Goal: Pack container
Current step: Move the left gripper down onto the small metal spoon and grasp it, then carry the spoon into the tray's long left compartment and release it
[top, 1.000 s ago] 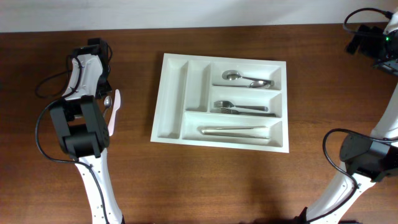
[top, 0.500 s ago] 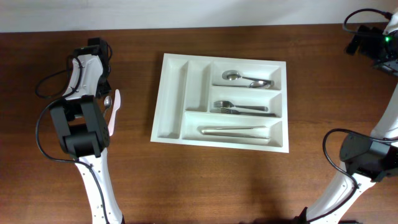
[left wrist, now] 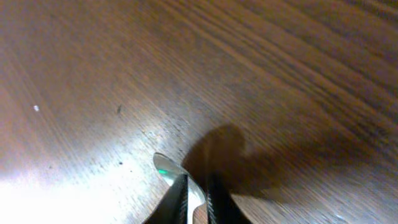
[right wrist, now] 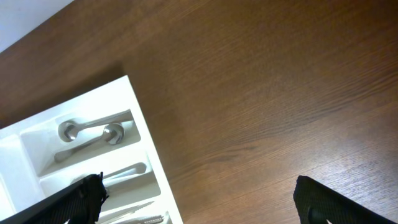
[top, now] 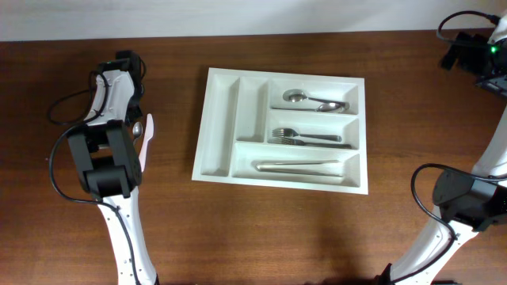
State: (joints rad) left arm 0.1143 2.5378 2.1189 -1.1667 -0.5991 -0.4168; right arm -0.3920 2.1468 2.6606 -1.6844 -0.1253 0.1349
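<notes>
Container: white tray, 5 compartments, flat on the wooden table, about mid-table, long side running left to right.

Overhead:
- 2 narrow compartments on the tray's left side, 3 long ones stacked on its right side.
- Far long compartment holds spoons; middle one holds forks; near one holds a long metal utensil, type not clear.
- Left arm stands well left of the tray, forearm reaching toward the far edge of the table.
- Just beside that arm, on the tray side, a metal spoon lies next to a white utensil. Both are on the table, apart from the tray.
- Right arm rises at the right edge, its dark end near the far right corner, well apart from the tray.

Left wrist:
- Left hand is low over the wood, its 2 fingers drawn almost together.
- The bright bowl of the metal spoon pokes out ahead of the fingertips and its metal sits between them: hand pinched closed on the spoon.
- A dark shadow lies on the table just beyond the tips. Tray not in this view.

Right wrist:
- Right hand is spread wide, 1 dark finger at each lower corner, nothing between them.
- It looks down from high up on bare wood, with 1 corner of the tray at the left.
- 2 spoons show in the corner compartment.
</notes>
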